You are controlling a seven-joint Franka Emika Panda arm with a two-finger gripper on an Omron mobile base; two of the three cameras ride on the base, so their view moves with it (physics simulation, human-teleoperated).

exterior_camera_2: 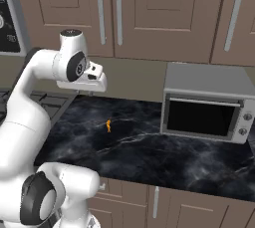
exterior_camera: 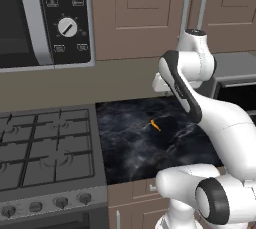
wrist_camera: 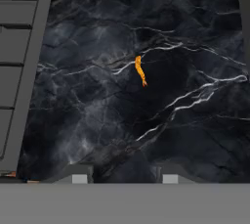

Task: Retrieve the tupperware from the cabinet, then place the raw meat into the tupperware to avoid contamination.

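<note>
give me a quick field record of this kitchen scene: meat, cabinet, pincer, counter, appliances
raw meat: small orange sliver lying alone on the counter
counter: black marbled top
cabinet: brown wall doors shut, silver bar handles
tupperware: still to be fetched
pincer: above the counter, tips apart, holding nothing, pointing down at the meat
toaster oven: grey box on the counter, door shut
stove: gas hob beside the counter
microwave: mounted above the stove
</note>
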